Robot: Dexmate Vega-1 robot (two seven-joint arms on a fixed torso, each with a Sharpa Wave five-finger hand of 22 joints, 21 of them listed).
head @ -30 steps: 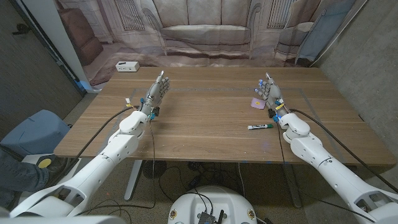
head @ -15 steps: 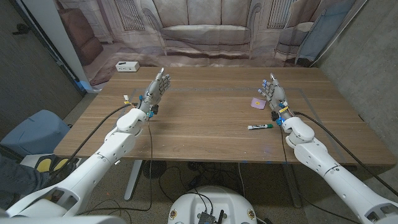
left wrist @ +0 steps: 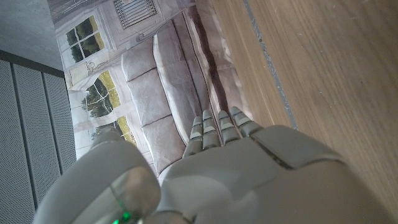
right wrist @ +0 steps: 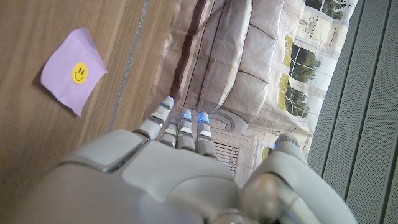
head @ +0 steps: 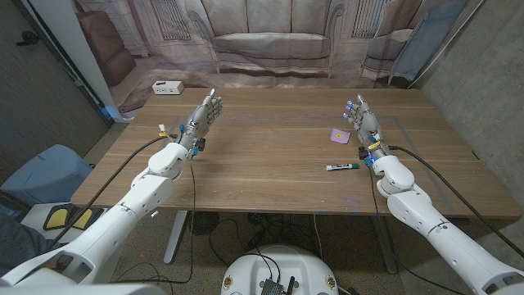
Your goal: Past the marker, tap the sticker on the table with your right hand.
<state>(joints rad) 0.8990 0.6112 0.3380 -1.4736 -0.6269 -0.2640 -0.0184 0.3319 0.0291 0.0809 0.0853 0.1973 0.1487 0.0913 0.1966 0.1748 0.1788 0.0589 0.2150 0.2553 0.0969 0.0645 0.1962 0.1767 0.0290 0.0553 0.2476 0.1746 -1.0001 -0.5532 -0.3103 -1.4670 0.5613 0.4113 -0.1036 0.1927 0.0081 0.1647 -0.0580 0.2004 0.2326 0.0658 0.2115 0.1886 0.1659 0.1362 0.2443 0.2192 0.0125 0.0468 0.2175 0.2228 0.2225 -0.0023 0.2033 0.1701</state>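
A purple sticker [head: 338, 134] bearing a yellow smiley face is seen lying on the wooden desk [head: 270, 164], toward the far right part of it. In the right wrist view the same sticker [right wrist: 72, 70] is shown flat on the wood, one corner slightly lifted. The right robot hand [head: 362, 121] is held just beside the sticker, on its right side, fingers stretched out and apart, nothing gripped; whether it touches the desk cannot be told. A marker [head: 343, 167] with a white body and dark cap is laid nearer the robot than the sticker, close to the right wrist and apart from the sticker. No object is placed between the right robot hand and the sticker.

The left robot hand [head: 202, 117] is raised over the far left part of the desk, fingers extended and apart, holding nothing. A small white box [head: 167, 87] is seen on the desk's far left corner. A backdrop printed with a sofa [head: 266, 41] is hung behind the desk.
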